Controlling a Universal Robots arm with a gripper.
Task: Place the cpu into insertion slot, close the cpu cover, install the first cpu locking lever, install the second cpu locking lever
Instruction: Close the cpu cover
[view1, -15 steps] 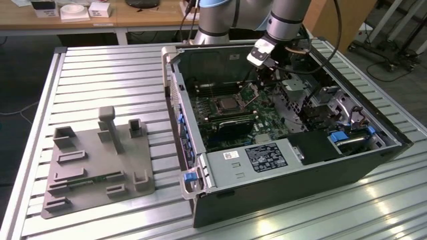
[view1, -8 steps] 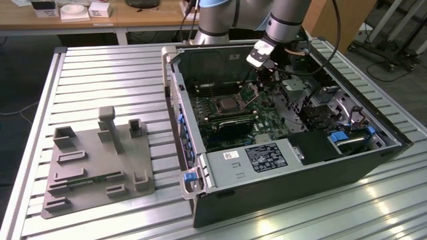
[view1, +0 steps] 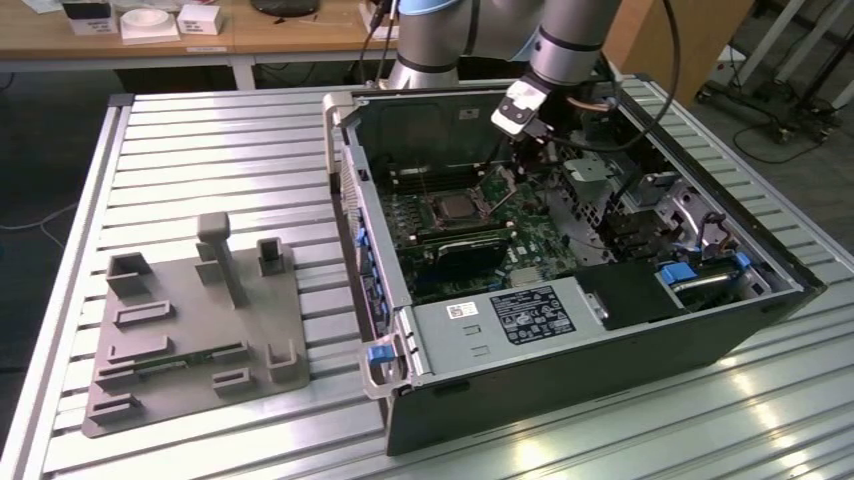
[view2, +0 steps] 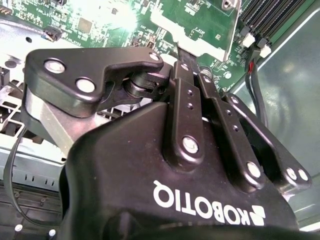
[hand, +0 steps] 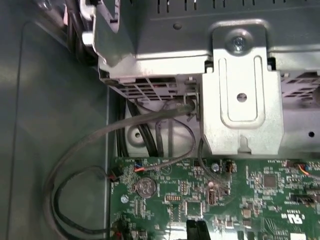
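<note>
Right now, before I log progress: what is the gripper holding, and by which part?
Nothing visible: the gripper is shut, empty, above the motherboard.

Insertion slot (view1: 455, 208): square socket, dark centre, silvery metal rim. It lies flat on the green circuit board (view1: 534, 235) inside the open computer case (view1: 747, 300), which lies on its side on the desk. In the exterior view it is in the board's upper-left part, near the case's far wall, between two banks of long narrow memory slots. The silvery cover frame stands tilted up from the socket. Cannot tell whether the cpu is seated in the dark centre.
</note>
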